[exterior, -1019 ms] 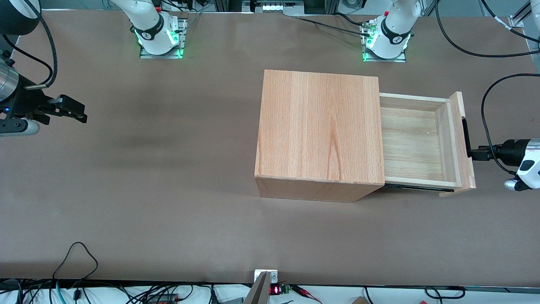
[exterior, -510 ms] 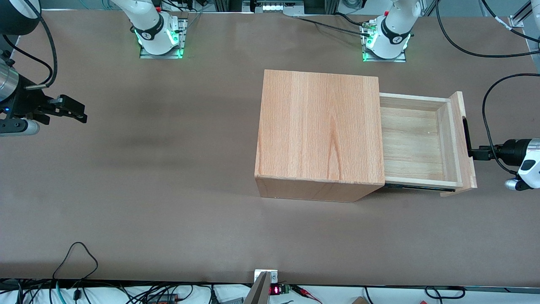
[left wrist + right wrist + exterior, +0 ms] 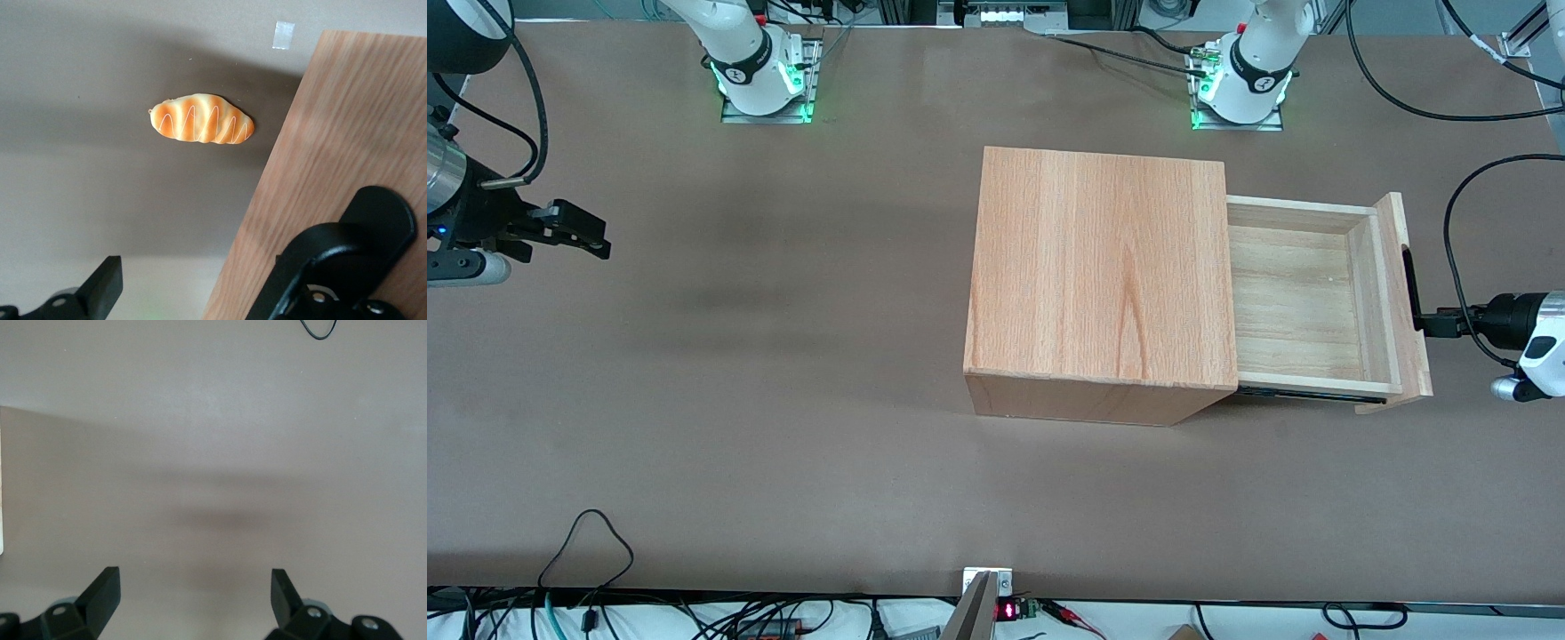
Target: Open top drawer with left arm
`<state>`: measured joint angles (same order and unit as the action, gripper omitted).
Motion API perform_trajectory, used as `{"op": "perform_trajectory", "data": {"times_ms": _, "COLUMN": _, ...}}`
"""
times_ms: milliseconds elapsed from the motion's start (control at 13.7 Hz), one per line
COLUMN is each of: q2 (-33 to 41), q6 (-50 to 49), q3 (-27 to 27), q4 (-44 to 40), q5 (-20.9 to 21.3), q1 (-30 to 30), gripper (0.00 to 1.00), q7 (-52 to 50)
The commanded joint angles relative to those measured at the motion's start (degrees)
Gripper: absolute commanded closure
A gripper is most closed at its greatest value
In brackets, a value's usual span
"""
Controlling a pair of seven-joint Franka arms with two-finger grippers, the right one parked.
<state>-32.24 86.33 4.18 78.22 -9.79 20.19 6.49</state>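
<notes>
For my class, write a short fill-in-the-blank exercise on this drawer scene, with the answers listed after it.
1. The top drawer stands pulled ____ of the cabinet.
2. The gripper of the left arm is at the drawer's black bar ____.
3. Nothing lies in the drawer: it is ____.
4. The left wrist view shows a striped bread roll lying on the ____.

Answers: out; handle; empty; table

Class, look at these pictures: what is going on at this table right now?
The left arm reaches in from the working arm's end of the table, with its gripper at the black bar handle of the top drawer. The drawer stands pulled well out of the cabinet and looks empty inside. A toy bread roll lies on the table beside the drawer's front panel.
</notes>
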Motion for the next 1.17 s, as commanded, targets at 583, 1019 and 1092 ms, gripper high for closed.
{"op": "perform_trajectory", "data": {"times_ms": 583, "q2": -1.69, "q6": 2.18, "q3": 0.83, "q4": -5.17, "q5": 2.93, "q1": 0.29, "gripper": 0.00, "q7": 3.09}}
{"op": "perform_trajectory", "data": {"times_ms": 1019, "q2": -1.69, "q6": 1.04, "q3": 1.27, "q4": -6.59, "q5": 1.43, "q1": -0.15, "gripper": 0.00, "q7": 3.18}}
{"op": "perform_trajectory", "data": {"times_ms": 1092, "q2": -1.69, "q6": 0.86, "q3": 1.45, "q4": -6.68, "q5": 1.44, "q1": -0.15, "gripper": 0.00, "q7": 3.18}}
